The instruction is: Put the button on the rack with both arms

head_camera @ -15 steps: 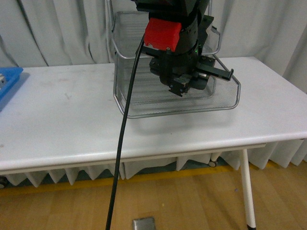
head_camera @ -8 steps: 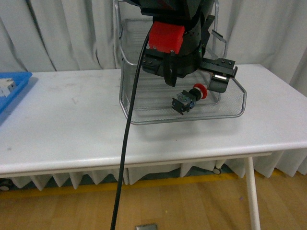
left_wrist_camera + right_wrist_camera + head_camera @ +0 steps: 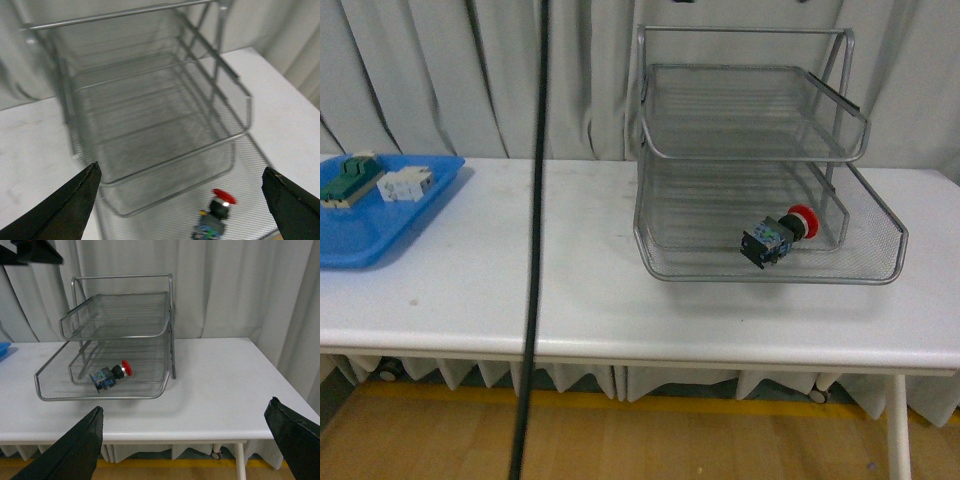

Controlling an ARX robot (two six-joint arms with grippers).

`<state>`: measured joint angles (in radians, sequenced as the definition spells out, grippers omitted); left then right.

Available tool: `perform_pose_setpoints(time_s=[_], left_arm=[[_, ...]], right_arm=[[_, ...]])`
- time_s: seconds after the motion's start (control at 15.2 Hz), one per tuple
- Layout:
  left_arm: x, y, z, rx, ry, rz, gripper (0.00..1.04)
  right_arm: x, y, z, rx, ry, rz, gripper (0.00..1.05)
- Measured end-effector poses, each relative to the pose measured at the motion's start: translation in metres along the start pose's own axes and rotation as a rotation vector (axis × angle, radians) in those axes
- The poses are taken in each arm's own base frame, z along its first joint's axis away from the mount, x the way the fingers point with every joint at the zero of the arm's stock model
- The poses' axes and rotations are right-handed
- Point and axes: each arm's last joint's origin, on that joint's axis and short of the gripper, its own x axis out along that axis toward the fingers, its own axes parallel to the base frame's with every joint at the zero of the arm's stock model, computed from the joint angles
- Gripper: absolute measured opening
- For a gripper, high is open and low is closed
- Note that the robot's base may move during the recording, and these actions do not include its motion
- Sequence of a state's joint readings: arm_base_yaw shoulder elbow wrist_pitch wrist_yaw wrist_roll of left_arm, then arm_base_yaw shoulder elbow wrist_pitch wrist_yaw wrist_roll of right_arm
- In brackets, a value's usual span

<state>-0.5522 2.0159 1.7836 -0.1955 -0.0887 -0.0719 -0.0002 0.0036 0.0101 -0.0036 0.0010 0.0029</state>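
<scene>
small red-capped dark-bodied push-button (image 3: 778, 237) lies on side in lower tray of silver wire-mesh rack (image 3: 745, 30), cap angled toward rack's back. left fingers (image 3: 75, 200) wide open, empty, above rack, nearer; right fingers (image 3: 80, 445) likewise, well apart.

The button (image 3: 775, 236) lies in the rack's (image 3: 740, 30) lowest tray.

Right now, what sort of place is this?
Probably a curtained robot test room: a white table against grey curtains, holding a wire rack and a blue tray of parts.
</scene>
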Motion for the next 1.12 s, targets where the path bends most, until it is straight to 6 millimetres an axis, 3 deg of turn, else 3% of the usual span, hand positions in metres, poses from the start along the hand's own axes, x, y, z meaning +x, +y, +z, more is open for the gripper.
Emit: perform_pose_setpoints(time_s=[0.07, 0.13, 0.26, 0.33, 0.39, 0.53, 0.59, 0.72, 0.79, 1.12], left_arm=[[-0.005, 0.031, -0.007, -0.021, -0.173, 0.179, 0.90], [-0.028, 0.069, -0.028, -0.054, -0.286, 0.353, 0.77], [-0.111, 0.140, -0.066, -0.089, -0.485, 0.460, 0.52], [-0.152, 0.158, -0.088, -0.085, -0.549, 0.491, 0.39], [-0.172, 0.156, -0.115, -0.081, -0.544, 0.488, 0.26], [-0.176, 0.143, -0.174, -0.086, -0.401, 0.424, 0.01], [-0.183, 0.140, -0.191, -0.086, -0.376, 0.428, 0.02], [-0.207, 0.136, -0.197, -0.078, -0.452, 0.449, 0.02], [-0.215, 0.139, -0.209, -0.077, -0.435, 0.435, 0.02], [-0.242, 0.124, -0.244, -0.083, -0.413, 0.441, 0.02]], right_arm=[[0.000, 0.000, 0.000, 0.000, -0.001, 0.000, 0.98], [0.000, 0.000, 0.000, 0.000, 0.000, 0.000, 0.98], [0.000, 0.000, 0.000, 0.000, 0.001, 0.000, 0.98], [0.000, 0.000, 0.000, 0.000, 0.000, 0.001, 0.98], [0.000, 0.000, 0.000, 0.000, -0.001, 0.001, 0.98], [0.000, 0.000, 0.000, 0.000, 0.000, 0.000, 0.98], [0.000, 0.000, 0.000, 0.000, 0.000, 0.000, 0.98], [0.000, 0.000, 0.000, 0.000, 0.000, 0.000, 0.98], [0.000, 0.000, 0.000, 0.000, 0.000, 0.000, 0.98], [0.000, 0.000, 0.000, 0.000, 0.000, 0.000, 0.98]])
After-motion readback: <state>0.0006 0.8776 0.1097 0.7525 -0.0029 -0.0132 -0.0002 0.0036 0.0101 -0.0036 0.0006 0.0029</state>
